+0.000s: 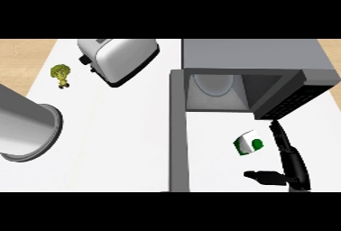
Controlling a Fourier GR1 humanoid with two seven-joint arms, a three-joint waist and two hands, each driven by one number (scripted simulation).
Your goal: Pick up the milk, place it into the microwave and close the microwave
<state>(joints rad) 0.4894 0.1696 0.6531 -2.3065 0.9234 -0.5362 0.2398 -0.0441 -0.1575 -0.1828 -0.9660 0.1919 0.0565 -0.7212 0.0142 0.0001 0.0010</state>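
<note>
Far left we see a grey pot [26, 124], broccoli [61, 74] and a toaster [118, 58]. The microwave [256, 56] stands open, its door [177, 131] swung toward us. The milk [249, 143] sits near its mouth, right of the door. Our right hand [286, 158] is spread wide just beside the carton, holding nothing. We should close thumb and fingers around the carton's sides before lifting.

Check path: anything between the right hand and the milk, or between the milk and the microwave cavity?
Nothing visible. The right hand is open just right of the milk with bare counter between. The microwave door is swung open, cavity directly beyond the milk.
</note>
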